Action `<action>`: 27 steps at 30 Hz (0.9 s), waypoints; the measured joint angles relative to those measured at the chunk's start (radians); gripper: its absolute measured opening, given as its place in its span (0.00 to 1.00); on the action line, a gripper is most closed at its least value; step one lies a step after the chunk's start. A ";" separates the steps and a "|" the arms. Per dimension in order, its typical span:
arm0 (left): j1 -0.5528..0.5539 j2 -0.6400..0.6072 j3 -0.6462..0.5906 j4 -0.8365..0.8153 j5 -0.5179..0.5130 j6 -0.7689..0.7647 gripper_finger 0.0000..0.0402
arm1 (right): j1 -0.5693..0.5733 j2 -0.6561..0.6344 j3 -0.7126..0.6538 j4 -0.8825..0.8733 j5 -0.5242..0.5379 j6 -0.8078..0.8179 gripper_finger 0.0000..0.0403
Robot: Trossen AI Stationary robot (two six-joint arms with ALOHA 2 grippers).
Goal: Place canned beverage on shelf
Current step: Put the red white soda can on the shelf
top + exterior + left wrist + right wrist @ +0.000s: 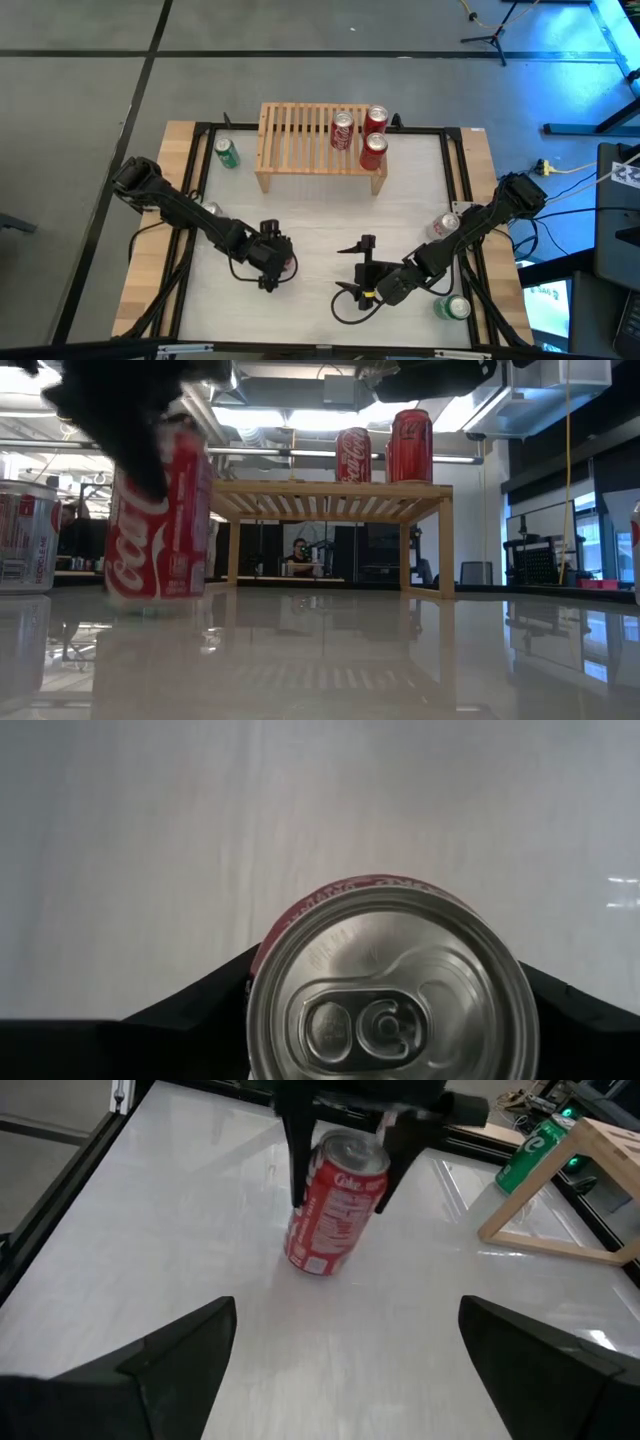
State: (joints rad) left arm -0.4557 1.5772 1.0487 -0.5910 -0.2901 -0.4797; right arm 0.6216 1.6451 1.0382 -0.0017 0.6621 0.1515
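My left gripper [273, 258] is shut on a red cola can [285, 262] at the table's near left of middle. The can also shows in the low view [160, 520] and the right wrist view [335, 1205]. The light-wood slatted shelf [310, 135] stands at the far middle of the table on its side legs, with three red cans [365, 135] upright on its right part. My right gripper [353, 268] is open and empty, to the right of the held can, pointing at it. My left gripper pinches the red can's upper side wall [345, 1165] between its two fingers [298, 1160], one on each side just below the rim. The fingers come from above, pointing down. The can is tilted. I cannot tell whether its bottom [308, 1262] touches the table.
A green can [227, 152] stands left of the shelf. A silver can [211, 210] stands by the left arm, another silver can [446, 224] at the right, and a green can [456, 307] at the near right. A black frame [200, 180] borders the white table top.
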 joint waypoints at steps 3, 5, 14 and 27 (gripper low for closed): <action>0.001 0.000 0.075 -0.021 -0.007 0.031 0.69 | 0.012 -0.003 0.000 -0.002 -0.027 0.019 0.95; 0.007 0.000 0.136 -0.059 -0.011 0.045 0.70 | 0.030 -0.021 0.000 -0.014 -0.058 0.024 0.95; 0.101 -0.003 0.470 -0.267 -0.047 0.170 0.74 | 0.162 -0.151 0.016 -0.149 0.015 0.046 0.95; 0.466 0.172 0.994 -0.454 0.154 0.447 0.73 | 0.195 -0.191 0.017 -0.356 0.046 -0.008 0.95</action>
State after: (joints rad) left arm 0.0104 1.7488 2.0427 -1.0450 -0.1361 -0.0332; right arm 0.8169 1.4540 1.0550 -0.3574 0.7076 0.1437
